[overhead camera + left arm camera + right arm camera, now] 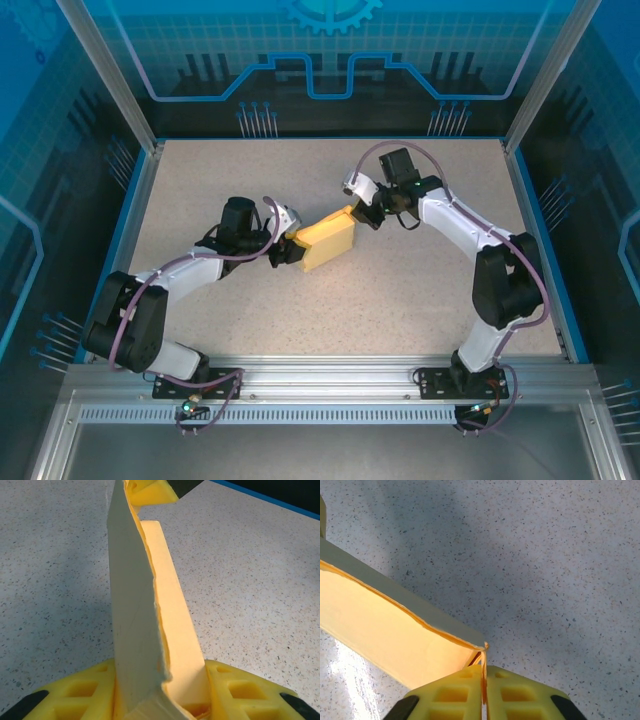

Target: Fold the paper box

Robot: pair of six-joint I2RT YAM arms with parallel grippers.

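No writing, brand, label or number can be read anywhere; the blue back wall [200,50] at the top of the overhead view carries a gear emblem [333,12] and circuit-style lines [330,95], both wordless graphics.

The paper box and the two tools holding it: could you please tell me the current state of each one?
paper box: partly folded, one panel standing up, gripped at opposite ends.
left tool: closed across one end of the box, a finger on each side.
right tool: shut, pinching a thin edge of the box's far end.
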